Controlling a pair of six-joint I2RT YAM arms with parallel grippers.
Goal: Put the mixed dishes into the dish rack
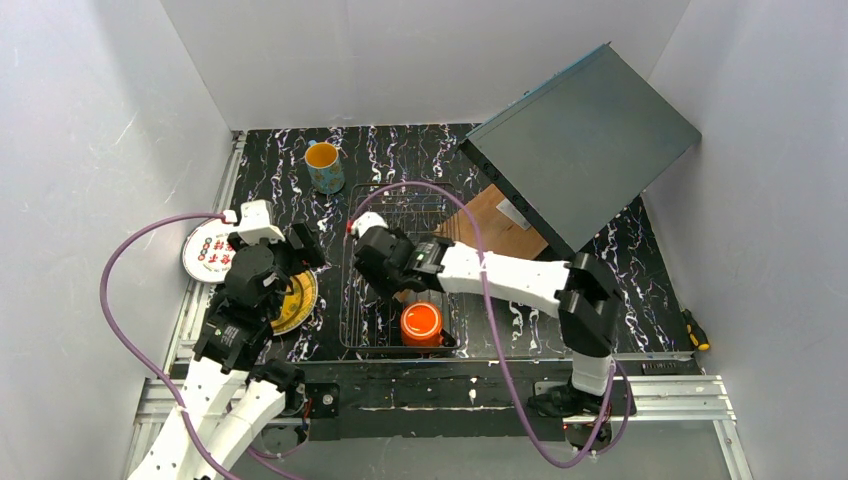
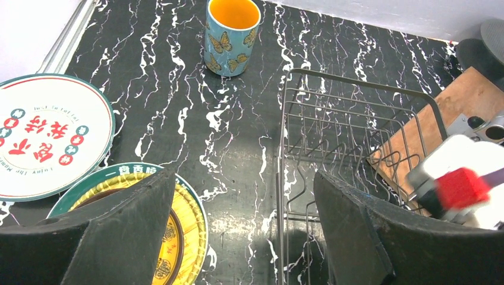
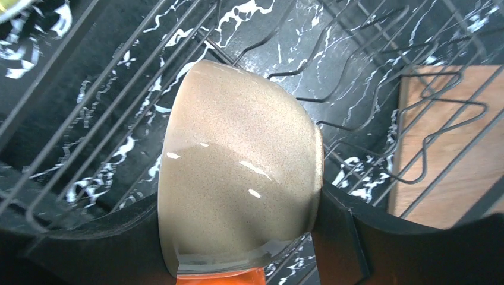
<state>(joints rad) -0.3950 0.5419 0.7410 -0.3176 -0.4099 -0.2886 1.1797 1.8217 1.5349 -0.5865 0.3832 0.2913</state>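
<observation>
Wooden board [image 1: 500, 235] beside grey panel [image 1: 585, 140]

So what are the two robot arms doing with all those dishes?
They are loading dishes into the wire dish rack. The right gripper holds a tan bowl on its side at the rack, where an orange mug already sits. The left gripper is open and hovers above the yellow plate. The white plate and the blue butterfly mug are on the table, not loaded yet.
</observation>
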